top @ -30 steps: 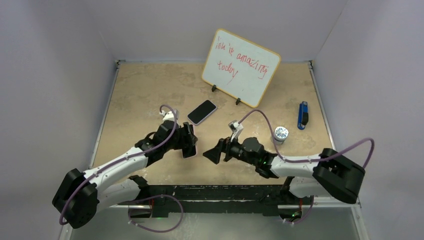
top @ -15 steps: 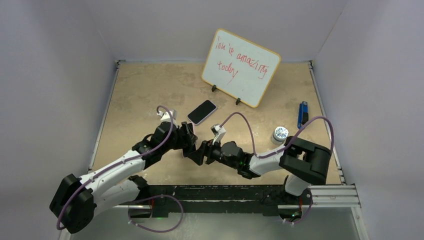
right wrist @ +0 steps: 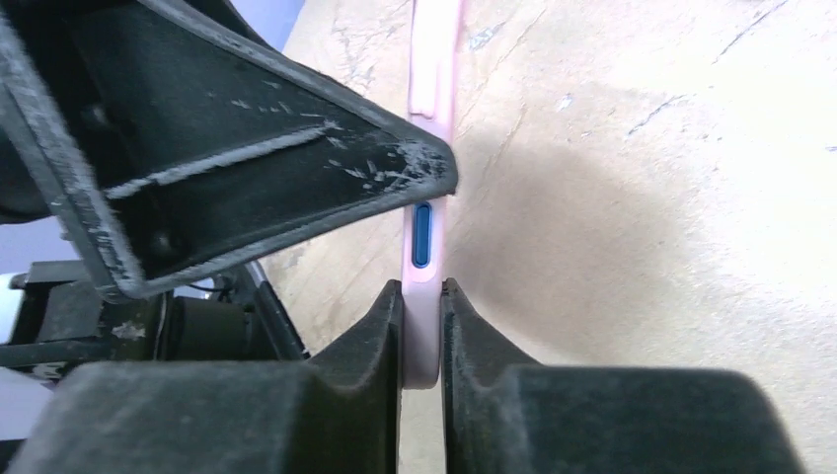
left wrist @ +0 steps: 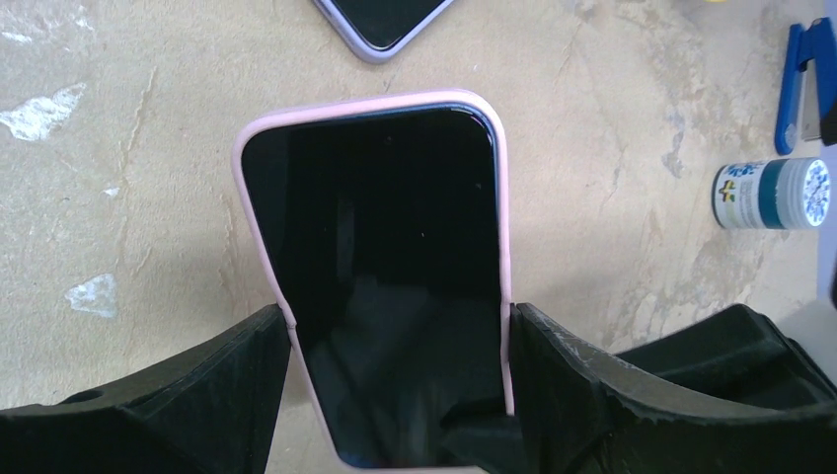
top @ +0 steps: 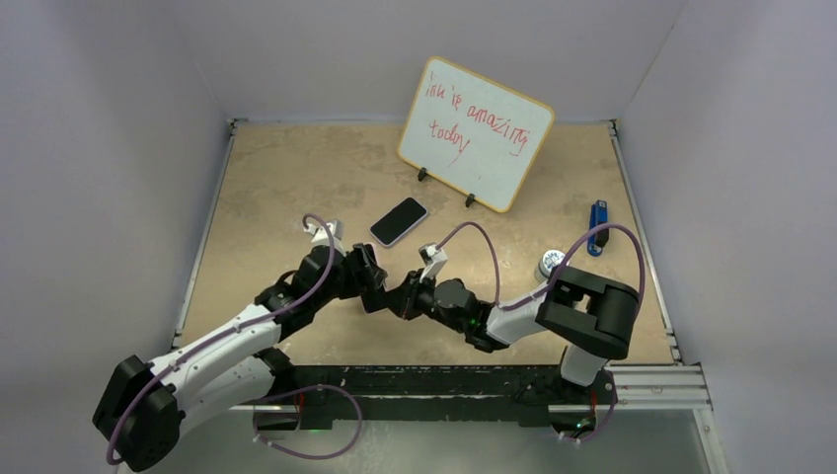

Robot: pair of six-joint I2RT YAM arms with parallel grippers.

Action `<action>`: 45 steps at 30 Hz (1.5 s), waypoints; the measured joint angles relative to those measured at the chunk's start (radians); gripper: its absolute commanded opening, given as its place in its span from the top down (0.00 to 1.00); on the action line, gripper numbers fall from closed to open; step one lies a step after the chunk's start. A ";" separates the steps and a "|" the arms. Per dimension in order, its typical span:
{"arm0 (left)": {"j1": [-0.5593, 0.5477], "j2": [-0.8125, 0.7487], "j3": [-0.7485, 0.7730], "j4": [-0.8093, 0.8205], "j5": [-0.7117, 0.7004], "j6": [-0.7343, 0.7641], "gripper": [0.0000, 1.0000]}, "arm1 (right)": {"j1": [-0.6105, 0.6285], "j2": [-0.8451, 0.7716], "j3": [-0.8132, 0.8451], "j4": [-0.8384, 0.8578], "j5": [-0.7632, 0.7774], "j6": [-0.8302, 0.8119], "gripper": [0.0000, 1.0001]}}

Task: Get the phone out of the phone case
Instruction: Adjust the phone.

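Observation:
A phone (left wrist: pixel 375 257) with a dark screen sits in a pink phone case (left wrist: pixel 501 197) and is held above the table. My left gripper (left wrist: pixel 398 324) is shut on the case's two long sides. In the right wrist view the case (right wrist: pixel 431 59) is seen edge-on, with a blue side button. My right gripper (right wrist: pixel 422 296) is shut on it, its pads pressing front and back near the lower end. The left gripper's finger (right wrist: pixel 247 168) crosses just above. In the top view the two grippers (top: pixel 370 286) (top: pixel 400 296) meet and hide most of the phone.
A second phone in a lilac case (top: pixel 399 220) lies flat just beyond the grippers. A whiteboard (top: pixel 476 133) with red writing stands at the back. To the right are a small capped bottle (top: pixel 551 263) and a blue tool (top: pixel 597 225).
My right arm has swung left to the held phone, and its jaws went from wide open to shut on the case's edge. The left arm shifted slightly, still holding.

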 measured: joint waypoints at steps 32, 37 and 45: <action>-0.005 -0.364 -0.124 0.241 0.173 0.124 0.12 | -0.209 -0.367 -0.320 0.152 -0.278 -0.072 1.00; -0.005 -0.344 -0.177 0.365 0.248 0.130 0.12 | -0.249 -0.488 -0.341 0.153 -0.354 -0.062 1.00; -0.005 -0.294 -0.270 0.634 0.401 0.087 0.16 | -0.285 -0.574 -0.352 0.192 -0.490 -0.027 1.00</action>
